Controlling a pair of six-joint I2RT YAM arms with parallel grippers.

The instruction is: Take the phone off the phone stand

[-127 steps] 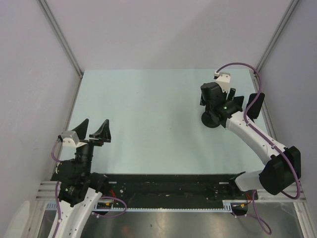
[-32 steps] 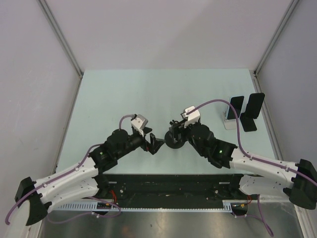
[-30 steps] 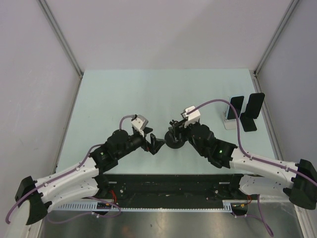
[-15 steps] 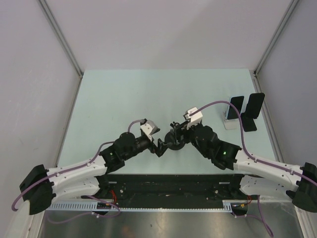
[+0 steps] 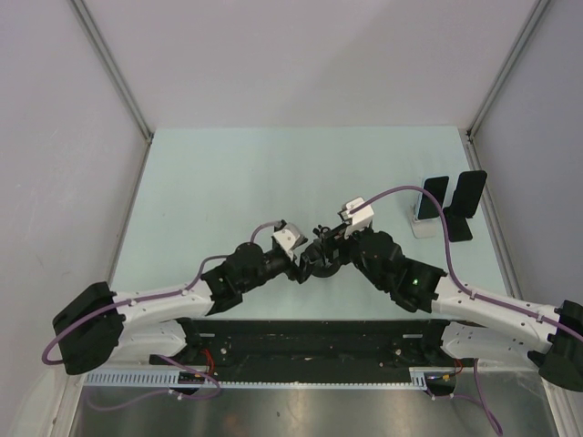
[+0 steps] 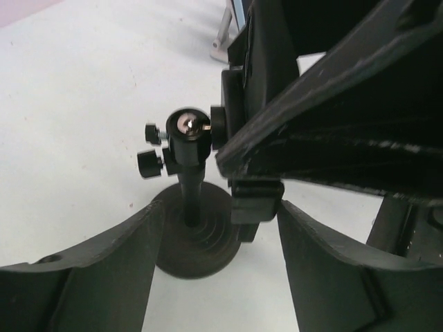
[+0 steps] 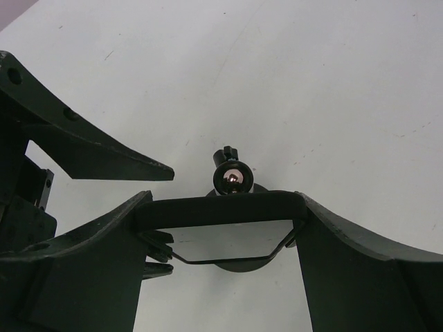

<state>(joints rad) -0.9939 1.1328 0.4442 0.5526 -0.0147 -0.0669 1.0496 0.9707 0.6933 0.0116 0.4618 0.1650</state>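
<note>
The black phone stand [image 6: 190,238] has a round base, a post and a ball head, and stands on the pale table near the middle [image 5: 319,266]. The phone [image 7: 220,208] shows edge-on as a dark bar in the right wrist view. My right gripper [image 7: 221,207] is shut on its two sides, just above the stand's ball head [image 7: 233,178]. My left gripper [image 6: 220,216] is open, with its fingers on either side of the stand's upper part and not touching it. In the top view the left gripper [image 5: 298,265] and the right gripper [image 5: 326,244] meet at the stand.
Two dark upright slabs [image 5: 453,198] with a small white stand [image 5: 421,224] sit at the table's right edge. Metal frame posts rise at the back corners. The black rail [image 5: 310,341] runs along the near edge.
My left arm has reached right, and its open fingers now straddle the stand's upper part. The right arm earlier brought the stand and phone from the far right to the middle and now holds still.
</note>
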